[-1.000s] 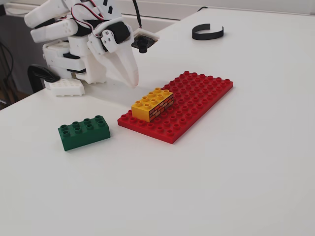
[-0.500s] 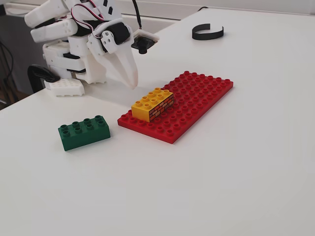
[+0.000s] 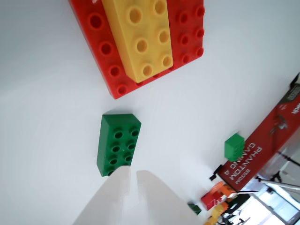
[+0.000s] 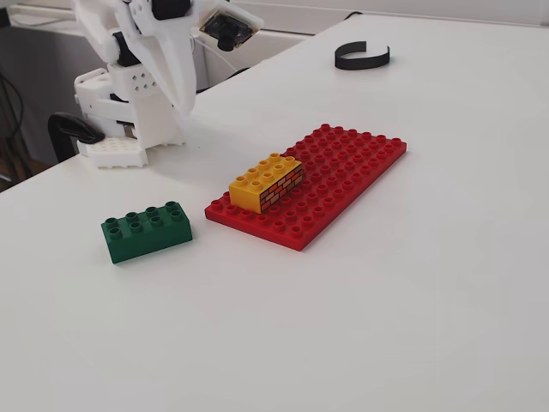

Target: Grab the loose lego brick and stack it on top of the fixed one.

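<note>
Green brick [image 4: 147, 229] loose on counter [image 4: 386, 300], yellow brick [image 4: 267, 182] on baseplate [image 4: 343, 167]; jaws [image 3: 131, 176] nearly together, empty.

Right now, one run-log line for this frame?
phase: approach | gripper: shut, empty, raised | green brick: loose on table, left of red baseplate | yellow brick: on baseplate, nothing stacked

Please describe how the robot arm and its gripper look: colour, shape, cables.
The arm is white plastic with blocky segments. The gripper has white fingers tapering to a point. A small black camera sits in a white housing. No cable shows clearly.
</note>
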Controlling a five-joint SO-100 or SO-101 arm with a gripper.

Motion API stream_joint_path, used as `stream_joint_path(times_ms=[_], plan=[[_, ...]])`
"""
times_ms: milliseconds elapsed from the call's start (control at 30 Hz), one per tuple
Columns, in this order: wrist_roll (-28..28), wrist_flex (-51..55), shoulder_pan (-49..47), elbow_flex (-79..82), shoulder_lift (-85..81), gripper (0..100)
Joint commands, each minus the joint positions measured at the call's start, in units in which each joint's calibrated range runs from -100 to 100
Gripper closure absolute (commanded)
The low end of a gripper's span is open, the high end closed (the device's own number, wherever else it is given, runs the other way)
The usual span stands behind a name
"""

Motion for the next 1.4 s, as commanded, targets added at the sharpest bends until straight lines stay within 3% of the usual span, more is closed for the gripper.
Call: stream_joint_path(times_ms=[0, 467, 633, 867, 967, 1167, 1367], plan=[[0.16, -3.23, 5.27, -5.73, 10.30, 99], [2.98, -18.32, 16.17, -6.28, 32.49, 99], [2.56, -18.24, 15.95, -7.81, 34.86, 98], [2.56, -18.41, 15.95, -7.63, 39.68, 70], [2.62, -18.24, 15.80, -6.91, 41.46, 63], [2.98, -15.81, 15.80, -5.10, 44.51, 61], [2.88, -22.14, 16.25, -3.56, 48.07, 61]])
